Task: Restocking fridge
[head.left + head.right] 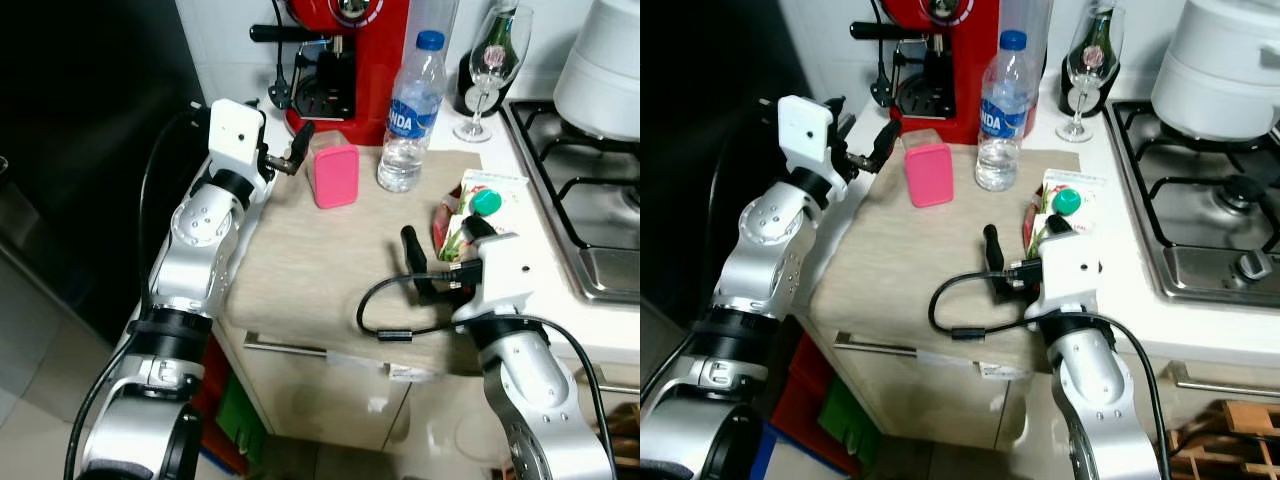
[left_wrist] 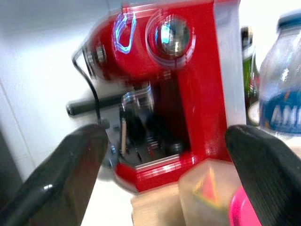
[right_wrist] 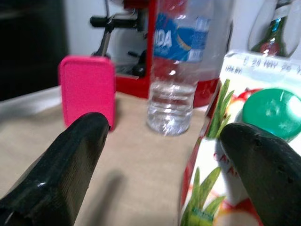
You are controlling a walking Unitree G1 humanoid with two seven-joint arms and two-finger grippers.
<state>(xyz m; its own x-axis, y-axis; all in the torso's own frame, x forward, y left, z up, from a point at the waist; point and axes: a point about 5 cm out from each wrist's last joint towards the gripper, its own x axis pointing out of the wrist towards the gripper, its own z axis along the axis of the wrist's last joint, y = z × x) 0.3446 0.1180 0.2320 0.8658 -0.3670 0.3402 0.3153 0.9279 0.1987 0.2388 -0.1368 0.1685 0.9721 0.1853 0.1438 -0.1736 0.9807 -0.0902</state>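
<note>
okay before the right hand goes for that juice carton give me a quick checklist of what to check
1. Right hand open: ok.
2. Juice carton lined up between its fingers: not ok, it sits off toward one finger.
3. Carton's green cap on: ok.
4. Water bottle and pink container apart from the carton: ok.
5. Left hand out of the way, up by the red coffee machine: ok.
6. Fridge door open: cannot tell.

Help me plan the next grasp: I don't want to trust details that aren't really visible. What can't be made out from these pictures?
- Left wrist view: motion blur smears the red coffee machine; the water bottle is cut by the edge.
- Right wrist view: the juice carton is partly behind the right gripper; its date stamp is too blurred to read in full.
- Left eye view: the white pot is cropped by the corner; the dark bottle sits behind the wine glass.
</note>
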